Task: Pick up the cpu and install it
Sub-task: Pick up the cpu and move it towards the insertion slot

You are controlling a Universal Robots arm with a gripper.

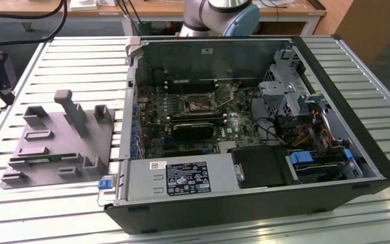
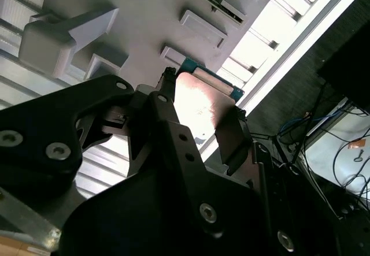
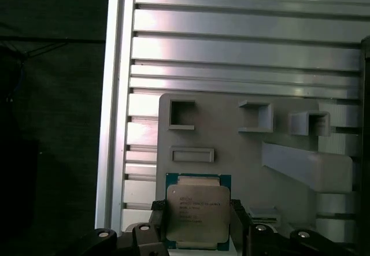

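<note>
The cpu (image 3: 198, 215) is a flat square chip with a silvery top plate and a green rim. It sits between my gripper's (image 3: 198, 226) two black fingers, which are shut on its opposite edges. It hangs above the grey holder tray (image 3: 231, 146). In the second wrist view the cpu (image 2: 199, 108) shines between the fingers (image 2: 165, 108) of the gripper (image 2: 199, 120), over the grey tray (image 2: 144, 13). The exterior view has the open computer case (image 1: 378, 168) with the bare cpu socket (image 1: 198, 105) on its motherboard.
The grey tray (image 1: 66, 137) lies on the slatted metal table (image 1: 79, 56) at the exterior view's left, with a green memory stick (image 1: 42, 158) in one slot. Inside the case are a black heatsink block (image 1: 191, 129), cables and drive cages (image 1: 283, 94).
</note>
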